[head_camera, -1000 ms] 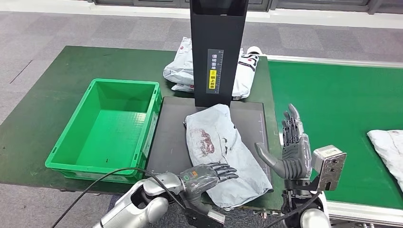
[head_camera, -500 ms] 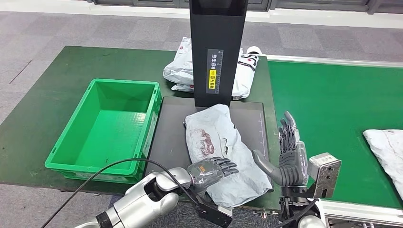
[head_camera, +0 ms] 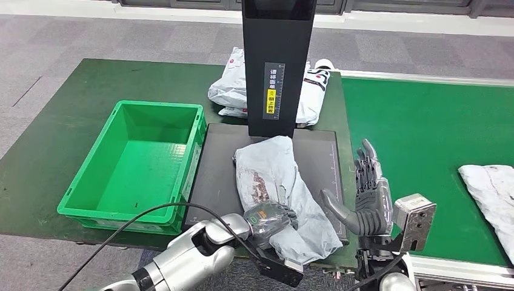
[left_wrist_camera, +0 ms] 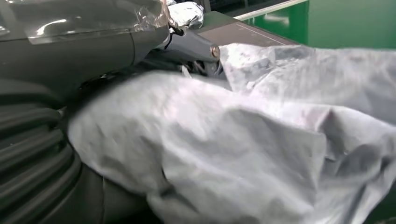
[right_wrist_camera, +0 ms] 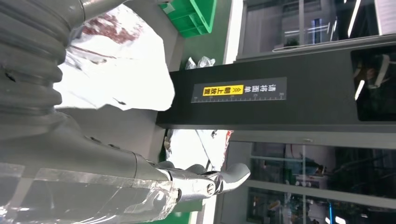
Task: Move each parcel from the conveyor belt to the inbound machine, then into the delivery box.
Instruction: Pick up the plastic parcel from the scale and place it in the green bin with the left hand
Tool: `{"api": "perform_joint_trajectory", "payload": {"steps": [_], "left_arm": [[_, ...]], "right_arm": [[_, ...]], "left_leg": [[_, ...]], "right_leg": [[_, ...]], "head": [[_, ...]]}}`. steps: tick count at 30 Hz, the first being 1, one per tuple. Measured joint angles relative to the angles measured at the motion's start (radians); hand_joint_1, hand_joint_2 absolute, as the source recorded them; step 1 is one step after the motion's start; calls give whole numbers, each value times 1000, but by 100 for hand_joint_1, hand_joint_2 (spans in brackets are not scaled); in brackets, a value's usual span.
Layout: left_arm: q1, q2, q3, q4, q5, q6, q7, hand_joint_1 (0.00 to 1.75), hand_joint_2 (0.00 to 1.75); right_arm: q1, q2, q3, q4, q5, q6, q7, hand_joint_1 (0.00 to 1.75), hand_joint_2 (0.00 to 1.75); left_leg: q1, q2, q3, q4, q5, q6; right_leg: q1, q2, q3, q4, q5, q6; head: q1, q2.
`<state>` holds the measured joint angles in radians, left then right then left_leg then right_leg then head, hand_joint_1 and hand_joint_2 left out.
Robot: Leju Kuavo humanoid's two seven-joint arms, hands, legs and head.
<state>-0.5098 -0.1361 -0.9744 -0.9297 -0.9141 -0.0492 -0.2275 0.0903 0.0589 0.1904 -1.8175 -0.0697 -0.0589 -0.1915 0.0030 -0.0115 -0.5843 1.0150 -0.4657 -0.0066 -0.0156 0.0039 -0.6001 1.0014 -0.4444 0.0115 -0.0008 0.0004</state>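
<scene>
A crumpled grey parcel with a reddish print lies on the black platform of the inbound machine, in front of its black tower. My left hand grips the parcel's near end, fingers curled into the bunched film. The left wrist view has the parcel pressed against the hand. My right hand stands open and upright just off the platform's right edge, holding nothing. In the right wrist view the parcel and the tower lie beyond that hand. The green delivery box sits left of the platform.
The green conveyor belt runs on the right, with another grey parcel at its right edge. Two white parcels lie behind the tower on the dark green table.
My left hand has slid forward and closed its fingers on the parcel's near end, bunching it up. The right hand sank slightly. The parcel on the belt crept left.
</scene>
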Motion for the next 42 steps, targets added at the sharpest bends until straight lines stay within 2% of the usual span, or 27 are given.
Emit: {"api": "perform_joint_trajectory", "payload": {"steps": [9,13,19,22,27,29,34,42], "left_arm": [[-2,-7,8,21,29,49,26,175,175],[2,-7,47,14,50,90,48,175,175],[5,-7,82,7,55,102,55,175,175],[13,-6,106,-7,70,158,66,175,175],[35,4,233,-104,131,368,67,175,175],[50,17,300,-175,147,419,59,175,175],[82,51,430,-327,147,455,42,175,175],[109,85,529,-443,115,504,27,175,175]], "right_arm": [[-13,4,0,5,0,5,1,0,175],[-18,4,0,12,0,4,1,0,175],[-21,4,0,18,0,2,1,0,175],[-21,4,0,20,0,-1,1,0,175],[-20,4,0,20,5,-31,-2,0,175],[-20,4,0,22,5,-42,-5,0,175],[-23,3,0,36,1,-54,-13,0,175],[-27,3,0,55,5,-60,-23,0,175]], "left_leg": [[0,0,0,0,0,0],[0,0,0,0,0,0],[0,0,0,0,0,0],[0,0,0,0,0,0],[0,0,0,0,0,0],[0,0,0,0,0,0],[0,0,0,0,0,0],[0,-1,0,0,0,0]], "right_leg": [[0,0,0,0,0,0],[0,0,0,0,0,0],[0,0,0,0,0,0],[0,0,0,0,0,0],[0,0,0,0,0,0],[0,0,0,1,0,0],[0,0,0,1,0,0],[0,-1,0,1,0,0]], "head": [[0,0],[0,0],[0,0],[0,0],[0,0],[0,0],[0,0],[0,0]]}}
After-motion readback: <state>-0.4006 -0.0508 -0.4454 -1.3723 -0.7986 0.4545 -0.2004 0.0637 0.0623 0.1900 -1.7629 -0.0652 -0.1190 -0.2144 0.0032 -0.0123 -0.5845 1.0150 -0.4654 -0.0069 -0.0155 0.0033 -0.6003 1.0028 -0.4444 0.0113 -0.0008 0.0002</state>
